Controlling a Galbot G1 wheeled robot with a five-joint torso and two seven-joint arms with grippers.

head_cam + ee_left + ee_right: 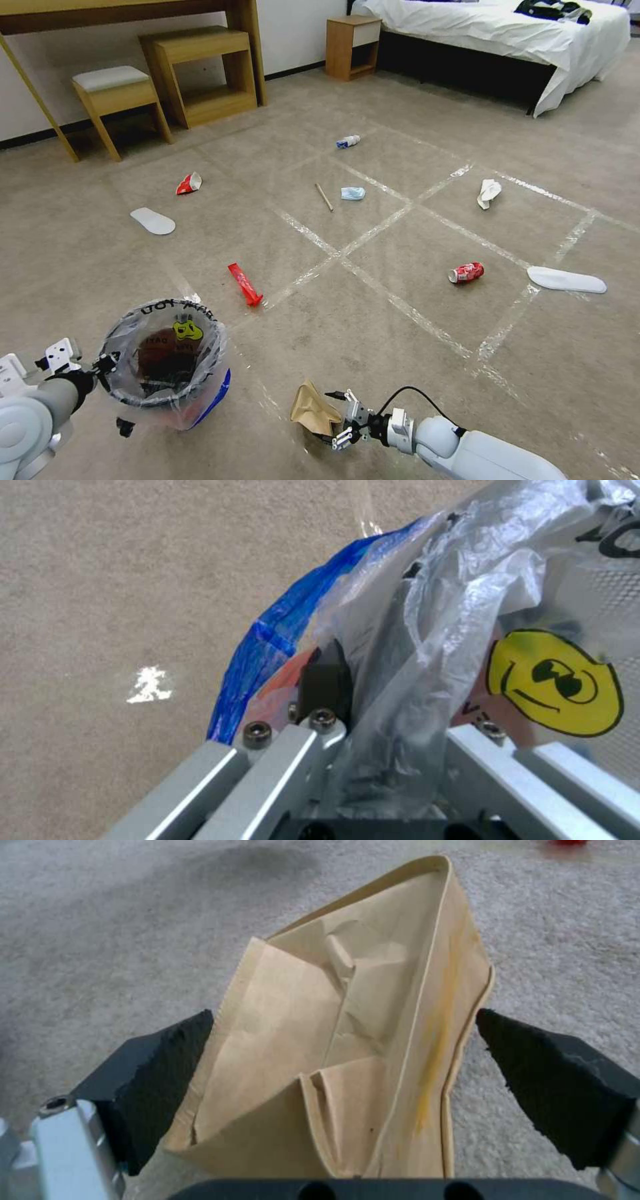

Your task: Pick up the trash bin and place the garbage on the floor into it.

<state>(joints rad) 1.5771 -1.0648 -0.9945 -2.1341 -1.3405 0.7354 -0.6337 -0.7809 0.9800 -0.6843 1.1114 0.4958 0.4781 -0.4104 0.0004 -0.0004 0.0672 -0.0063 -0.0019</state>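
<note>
Brown paper bag betw spread pads of right gripper; left gripper clamps trash bin rim

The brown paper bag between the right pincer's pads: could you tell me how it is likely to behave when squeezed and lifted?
The brown paper bag is creased and folded, so it will probably crumple further rather than resist. It looks thin and empty, hence likely light. The right pincer stands open with pads on both sides; the paper may fold or shift sideways as they close.

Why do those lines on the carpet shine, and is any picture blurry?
Head view: the tape lines on the floor catch room light as glare. Left wrist view: the trash bin looks soft up close. Right wrist view: the paper bag is sharp, the carpet behind blurred.
</note>
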